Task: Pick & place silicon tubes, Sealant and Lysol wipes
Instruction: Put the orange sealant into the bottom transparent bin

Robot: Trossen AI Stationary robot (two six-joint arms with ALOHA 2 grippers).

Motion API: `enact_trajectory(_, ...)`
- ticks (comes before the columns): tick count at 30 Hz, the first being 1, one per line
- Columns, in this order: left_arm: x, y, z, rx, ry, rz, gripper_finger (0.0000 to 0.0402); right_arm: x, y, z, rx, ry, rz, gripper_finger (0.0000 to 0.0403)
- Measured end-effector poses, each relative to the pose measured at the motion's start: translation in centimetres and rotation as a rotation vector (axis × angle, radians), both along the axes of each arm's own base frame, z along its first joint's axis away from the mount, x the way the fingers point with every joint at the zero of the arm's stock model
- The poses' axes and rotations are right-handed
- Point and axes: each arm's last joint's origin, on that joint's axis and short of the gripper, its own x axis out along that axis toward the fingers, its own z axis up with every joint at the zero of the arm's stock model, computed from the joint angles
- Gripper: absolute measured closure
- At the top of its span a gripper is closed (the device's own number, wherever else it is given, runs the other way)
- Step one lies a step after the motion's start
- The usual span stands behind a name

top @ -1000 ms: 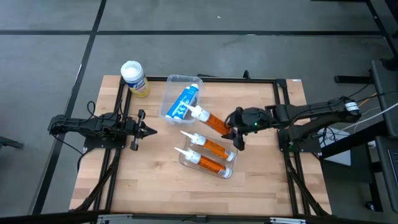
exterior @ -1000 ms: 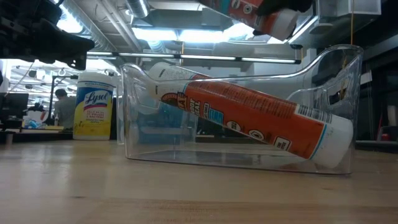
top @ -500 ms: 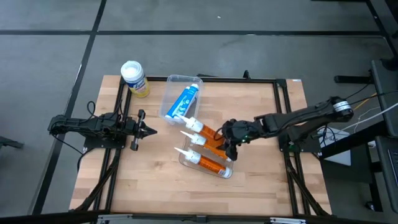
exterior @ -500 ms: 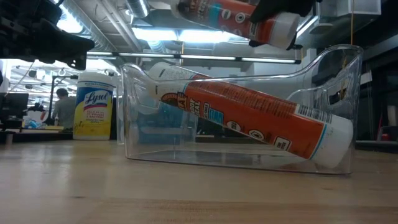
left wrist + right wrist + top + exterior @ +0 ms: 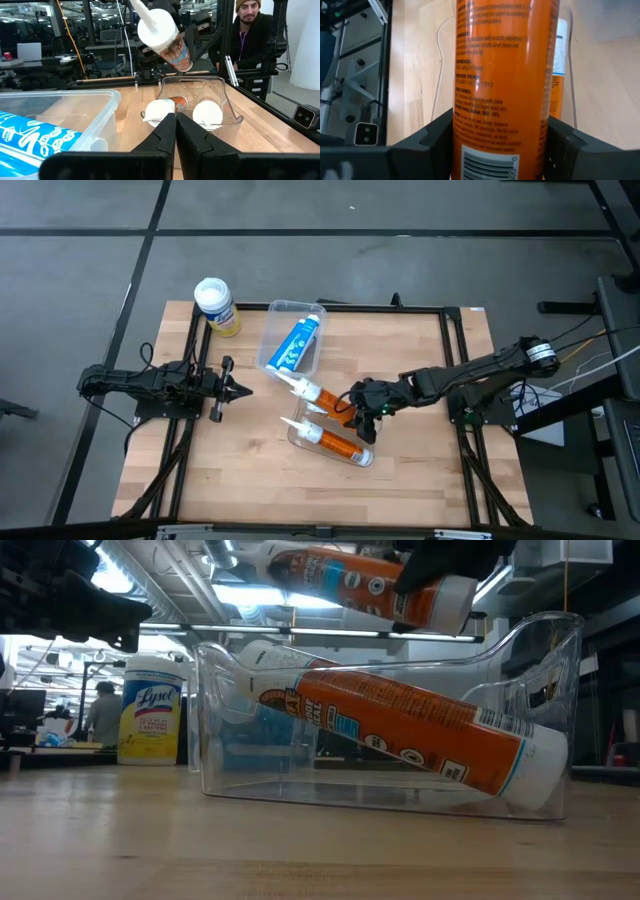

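An orange silicone tube [image 5: 322, 394] with a white nozzle hangs over the near clear bin [image 5: 364, 459], and my right gripper [image 5: 362, 402] is shut on it. That bin holds two more orange tubes [image 5: 400, 730], lying tilted. A second clear bin [image 5: 280, 312] farther back holds a blue tube [image 5: 294, 345]. The yellow Lysol wipes canister [image 5: 215, 305] stands upright at the table's far left corner. My left gripper [image 5: 238, 390] waits shut at the left, level, touching nothing. My right gripper pinches the orange tube's body [image 5: 502, 115] between its two fingers [image 5: 437, 135], on the half toward its flat rear end. The fingers come slanting down from the table's right and lie across the tube. The tube is lifted clear above the near bin, its nozzle [image 5: 286, 379] pointing far-left.
A black metal frame [image 5: 400, 308] borders the wooden table. A person [image 5: 250, 30] sits beyond the table's right side. Bare wood lies at the table's near left [image 5: 230, 470] and far right [image 5: 400, 340].
My right gripper has carried the orange tube toward the table's left and near edge and lower, rolling a little. The tube now hangs over the near bin, and more of it shows in the low view.
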Motion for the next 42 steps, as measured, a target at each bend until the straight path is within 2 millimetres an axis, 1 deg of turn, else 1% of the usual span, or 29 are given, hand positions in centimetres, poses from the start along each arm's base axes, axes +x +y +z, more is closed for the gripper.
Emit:
enact_trajectory(7,0.0,0.0,0.0,0.000,0.000,0.000,0.0392,0.6,0.4,-1.4,0.018,0.054,0.063,0.0184)
enact_trajectory(12,0.0,0.0,0.0,0.000,0.000,0.000,0.0395,0.9,1.3,-2.4,0.021,0.092,0.090,0.0184)
enact_trajectory(17,0.0,0.0,0.0,0.000,0.000,0.000,0.0392,0.8,2.3,-2.9,0.043,0.111,0.099,0.0184)
enact_trajectory(20,0.0,0.0,0.0,0.000,0.000,0.000,0.0391,0.7,2.6,-3.2,0.070,0.109,0.080,0.0185)
enact_trajectory(26,0.0,0.0,0.0,0.000,-0.001,0.000,0.0395,0.1,3.0,-5.1,0.161,0.091,0.073,0.0186)
enact_trajectory(42,0.0,0.0,0.0,0.000,0.000,0.000,0.0394,-0.9,3.0,-7.1,0.204,0.111,0.083,0.0186)
